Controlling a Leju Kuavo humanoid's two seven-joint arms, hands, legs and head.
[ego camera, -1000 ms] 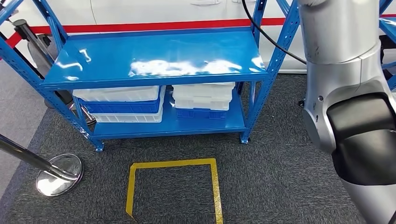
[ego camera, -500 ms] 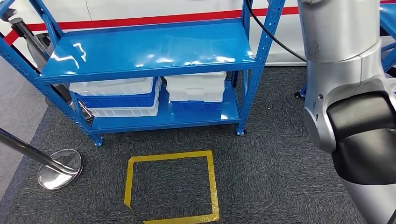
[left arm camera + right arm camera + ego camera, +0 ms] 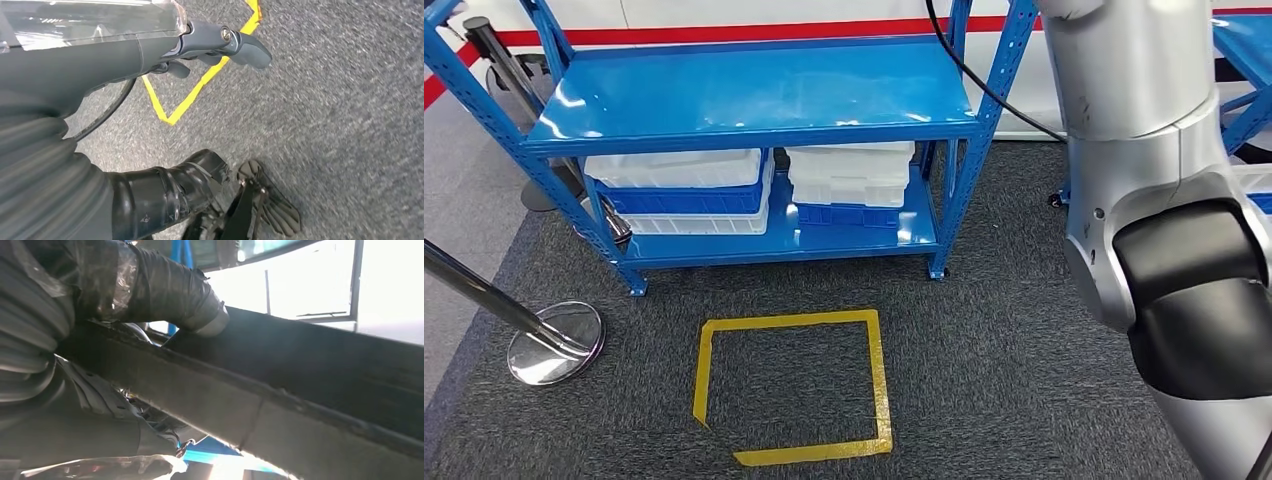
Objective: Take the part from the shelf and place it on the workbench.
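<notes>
We see right robot hand (image 3: 150,295) clamped on dark flat part (image 3: 300,390), thumb on top. Left robot hand (image 3: 220,45) fingers apart, holding nothing, above carpet. Blue shelf (image 3: 754,100) at 12 o'clock.

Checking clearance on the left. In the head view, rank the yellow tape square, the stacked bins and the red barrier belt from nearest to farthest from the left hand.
1. yellow tape square, on the floor; a corner lies just past the left hand.
2. stacked bins, low in the blue shelf ahead.
3. red barrier belt, behind the shelf.
</notes>
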